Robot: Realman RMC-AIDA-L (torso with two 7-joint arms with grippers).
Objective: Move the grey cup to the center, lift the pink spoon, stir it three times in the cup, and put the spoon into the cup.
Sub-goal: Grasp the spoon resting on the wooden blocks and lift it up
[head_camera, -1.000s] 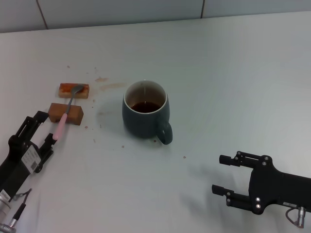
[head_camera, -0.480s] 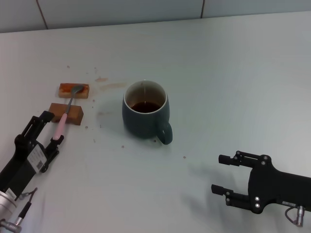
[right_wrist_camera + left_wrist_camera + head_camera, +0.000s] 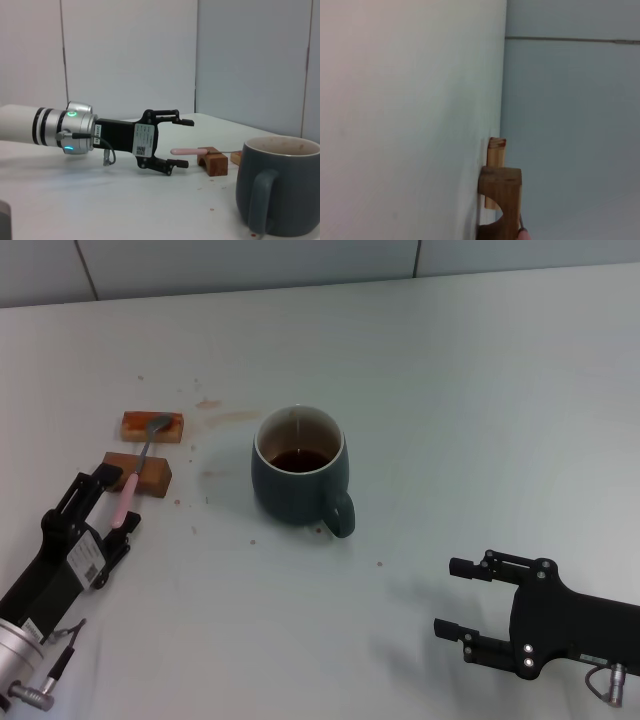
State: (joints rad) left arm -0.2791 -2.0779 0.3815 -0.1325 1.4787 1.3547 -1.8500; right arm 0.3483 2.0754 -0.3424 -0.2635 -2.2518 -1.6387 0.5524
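The grey cup (image 3: 300, 468) with dark liquid stands mid-table, handle toward me; it also shows in the right wrist view (image 3: 280, 186). The pink spoon (image 3: 128, 492) lies across two brown blocks (image 3: 136, 472), its metal bowl on the far block and its pink handle pointing toward me. My left gripper (image 3: 118, 502) is open, low over the table, with one finger on each side of the handle's end. The right wrist view shows the same: the left gripper (image 3: 182, 142) open around the spoon (image 3: 187, 150). My right gripper (image 3: 450, 597) is open and empty at the front right.
The far brown block (image 3: 152, 426) holds the spoon's bowl. Both blocks (image 3: 500, 200) show at the bottom middle of the left wrist view. Small brown stains (image 3: 225, 418) spot the white table left of the cup. A wall runs along the table's far edge.
My left gripper has moved forward and up the table toward the spoon; its open fingers now straddle the handle's end. The cup, the spoon and the right arm have not moved.
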